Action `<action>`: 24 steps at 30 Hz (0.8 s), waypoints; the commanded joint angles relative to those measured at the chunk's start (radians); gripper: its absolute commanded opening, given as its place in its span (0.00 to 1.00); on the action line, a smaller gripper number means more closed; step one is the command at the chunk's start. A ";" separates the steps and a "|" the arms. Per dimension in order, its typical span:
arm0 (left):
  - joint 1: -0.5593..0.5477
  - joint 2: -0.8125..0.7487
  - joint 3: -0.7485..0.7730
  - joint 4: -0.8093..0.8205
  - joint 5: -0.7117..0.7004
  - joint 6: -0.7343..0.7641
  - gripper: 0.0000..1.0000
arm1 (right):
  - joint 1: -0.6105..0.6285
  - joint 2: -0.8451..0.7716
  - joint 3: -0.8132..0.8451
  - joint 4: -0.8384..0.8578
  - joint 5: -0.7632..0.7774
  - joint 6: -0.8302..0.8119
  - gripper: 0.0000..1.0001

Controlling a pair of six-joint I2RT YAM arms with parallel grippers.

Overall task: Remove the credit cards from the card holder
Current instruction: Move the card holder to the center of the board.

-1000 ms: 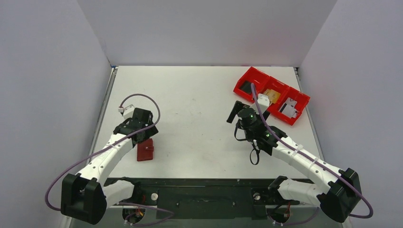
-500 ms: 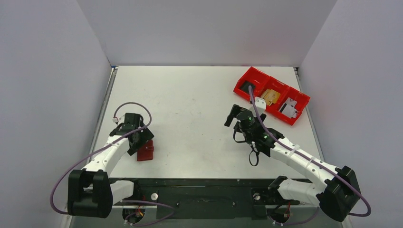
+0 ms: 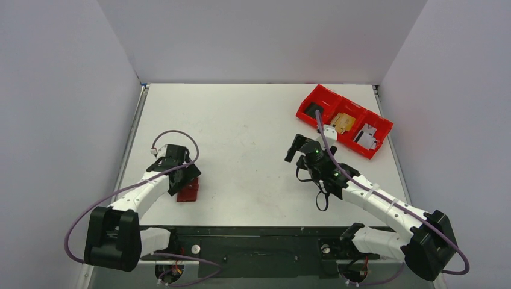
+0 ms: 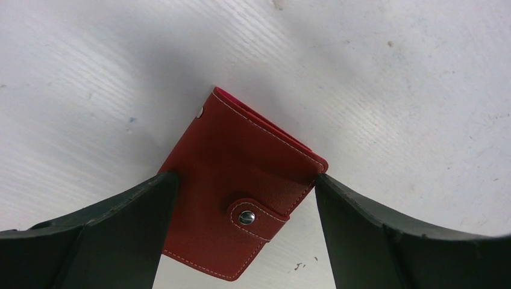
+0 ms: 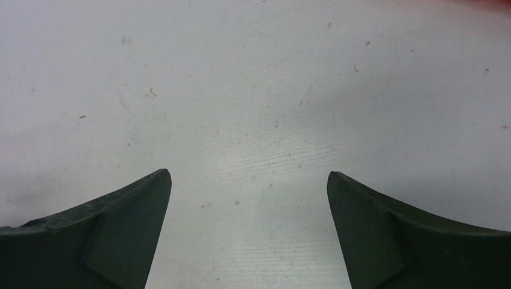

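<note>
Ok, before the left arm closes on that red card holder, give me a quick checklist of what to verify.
1. Card holder lies between the left gripper fingers: ok.
2. Left gripper open: not ok, already closed on the holder.
3. Snap tab undone: not ok, fastened.
4. Right gripper open, empty, above bare table: ok.
5. Credit cards inside: cannot tell, holder shut.

Matt grained leather card holder [image 4: 241,171]
</note>
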 commanded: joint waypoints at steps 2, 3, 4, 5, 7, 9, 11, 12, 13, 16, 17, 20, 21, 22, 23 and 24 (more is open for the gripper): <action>-0.131 0.071 -0.018 0.114 0.089 -0.135 0.82 | -0.011 0.004 -0.011 0.034 -0.001 0.027 0.98; -0.148 0.080 -0.011 0.120 0.085 -0.165 0.82 | -0.012 0.006 -0.012 0.035 -0.004 0.028 0.97; -0.183 0.097 -0.008 0.128 0.083 -0.183 0.81 | -0.013 0.009 -0.012 0.036 -0.006 0.029 0.97; -0.199 0.106 0.002 0.135 0.083 -0.219 0.81 | -0.013 0.010 -0.013 0.035 -0.008 0.030 0.97; -0.249 0.134 0.018 0.150 0.086 -0.280 0.81 | -0.014 0.015 -0.012 0.035 -0.011 0.030 0.97; -0.302 0.163 0.040 0.162 0.089 -0.342 0.81 | -0.015 0.019 -0.012 0.035 -0.016 0.030 0.97; -0.354 0.200 0.068 0.171 0.090 -0.397 0.81 | -0.016 0.022 -0.012 0.036 -0.022 0.028 0.97; -0.386 0.207 0.079 0.176 0.088 -0.412 0.81 | -0.017 0.023 -0.012 0.036 -0.023 0.026 0.97; -0.401 0.221 0.104 0.179 0.090 -0.433 0.81 | -0.017 0.024 -0.012 0.035 -0.027 0.026 0.97; -0.458 0.238 0.158 0.176 0.088 -0.446 0.81 | -0.017 0.035 -0.010 0.034 -0.051 0.021 0.97; -0.464 0.239 0.188 0.164 0.085 -0.437 0.81 | -0.017 0.039 -0.010 0.036 -0.058 0.012 0.97; -0.472 0.220 0.258 0.073 0.045 -0.395 0.82 | -0.014 0.047 -0.006 0.054 -0.118 -0.008 0.97; -0.470 0.197 0.267 0.030 0.029 -0.363 0.83 | -0.005 0.058 -0.001 0.057 -0.128 -0.017 0.96; -0.467 0.184 0.282 0.005 -0.010 -0.344 0.83 | 0.002 0.070 0.011 0.057 -0.139 -0.021 0.95; -0.458 0.151 0.284 -0.036 -0.029 -0.309 0.84 | 0.026 0.089 0.023 0.048 -0.137 -0.029 0.94; -0.451 0.132 0.281 -0.051 -0.061 -0.288 0.84 | 0.043 0.103 0.053 0.039 -0.122 -0.032 0.94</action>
